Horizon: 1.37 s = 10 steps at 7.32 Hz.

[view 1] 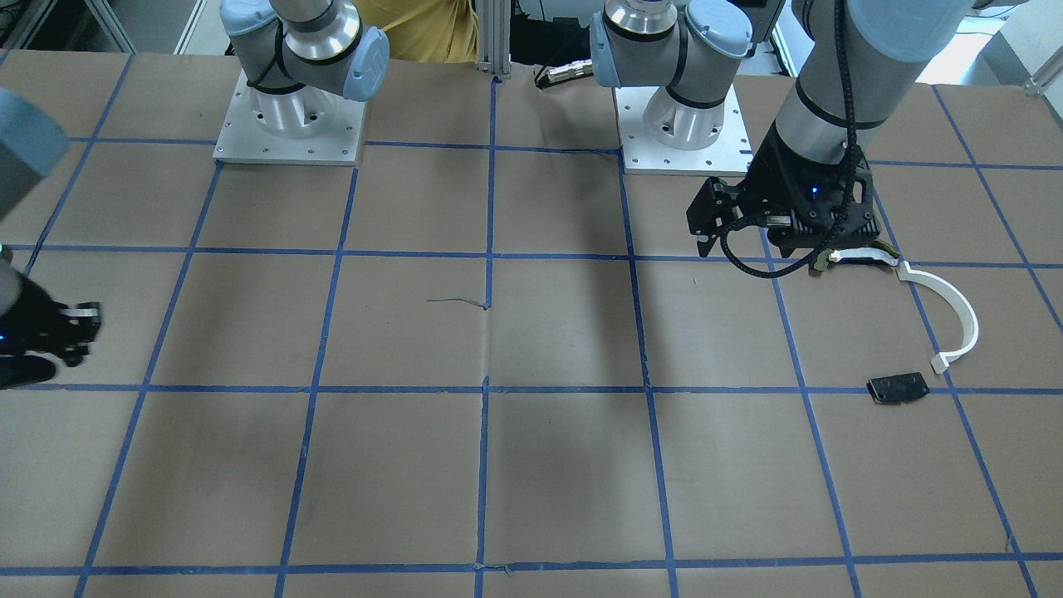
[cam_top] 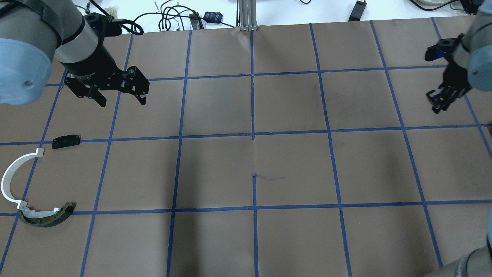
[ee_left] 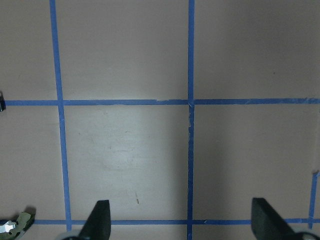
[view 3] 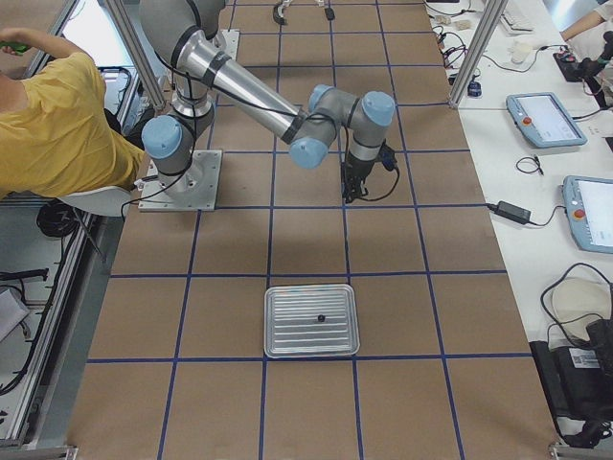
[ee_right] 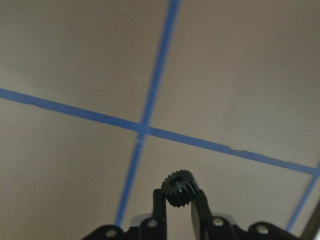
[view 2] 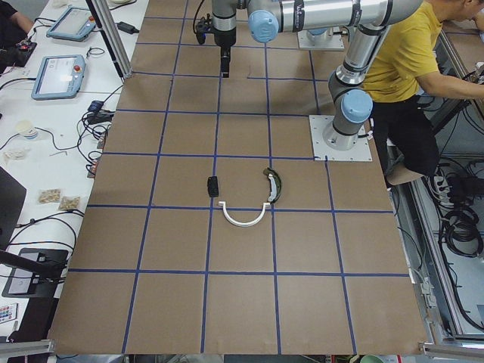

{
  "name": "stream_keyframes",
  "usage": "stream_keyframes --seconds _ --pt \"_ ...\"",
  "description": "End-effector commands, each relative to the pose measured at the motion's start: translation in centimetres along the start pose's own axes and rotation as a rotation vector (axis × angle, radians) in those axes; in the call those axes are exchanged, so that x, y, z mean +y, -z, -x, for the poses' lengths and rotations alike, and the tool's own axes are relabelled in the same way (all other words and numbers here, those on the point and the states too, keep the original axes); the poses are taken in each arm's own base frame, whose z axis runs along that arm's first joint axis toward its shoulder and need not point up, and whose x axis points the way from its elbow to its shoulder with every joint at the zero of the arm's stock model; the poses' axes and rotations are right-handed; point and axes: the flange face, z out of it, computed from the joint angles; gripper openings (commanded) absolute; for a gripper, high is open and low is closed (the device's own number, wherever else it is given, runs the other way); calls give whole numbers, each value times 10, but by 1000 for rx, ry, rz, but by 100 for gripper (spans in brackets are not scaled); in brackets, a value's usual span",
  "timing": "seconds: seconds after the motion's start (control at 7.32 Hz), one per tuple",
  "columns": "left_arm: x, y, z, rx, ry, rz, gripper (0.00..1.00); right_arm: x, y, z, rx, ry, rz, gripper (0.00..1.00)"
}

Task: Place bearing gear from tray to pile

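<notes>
The right pincer (ee_right: 178,196) is clamped on the bearing gear (ee_right: 178,187) over the table, and the pile (cam_top: 10,174) lies well apart toward the robot's left, near the spread, empty left pincer (cam_top: 123,103).

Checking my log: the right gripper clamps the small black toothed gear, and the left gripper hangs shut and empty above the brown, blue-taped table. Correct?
No: the left gripper is open, fingers wide apart in the left wrist view. The rest stands: the right gripper clamps the small black toothed gear.
</notes>
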Motion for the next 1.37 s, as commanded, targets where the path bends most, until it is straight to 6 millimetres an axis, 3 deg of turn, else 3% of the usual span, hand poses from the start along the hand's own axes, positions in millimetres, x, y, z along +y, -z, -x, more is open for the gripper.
stream_keyframes --seconds 0.0,0.14,0.27,0.41,0.55,0.68,0.82,0.96,1.09,1.23 --pt "1 0 0 0 0 2 100 -19 -5 193 -16 -130 -59 0" --pt "0 -1 0 0 0 2 100 -20 0 276 -49 -162 -86 0" --pt "0 0 0 0 0 0 100 -14 18 348 -141 -251 -111 0" --pt "0 -1 1 0 1 2 100 -9 24 399 -157 -255 -138 1" --pt "0 0 1 0 1 0 100 -6 14 440 -157 -247 -137 1" --pt "0 -1 1 0 1 2 100 -14 -6 466 -173 -285 -165 1" --pt "0 -1 1 0 3 2 100 -24 -26 477 -186 -317 -181 2" --pt "0 -1 2 3 4 2 100 -27 -24 477 -190 -302 -197 3" --pt "-1 -1 3 3 6 2 100 -27 -14 475 -190 -301 -207 15" --pt "-1 0 2 5 7 0 100 -35 7 453 -183 -313 -241 81"
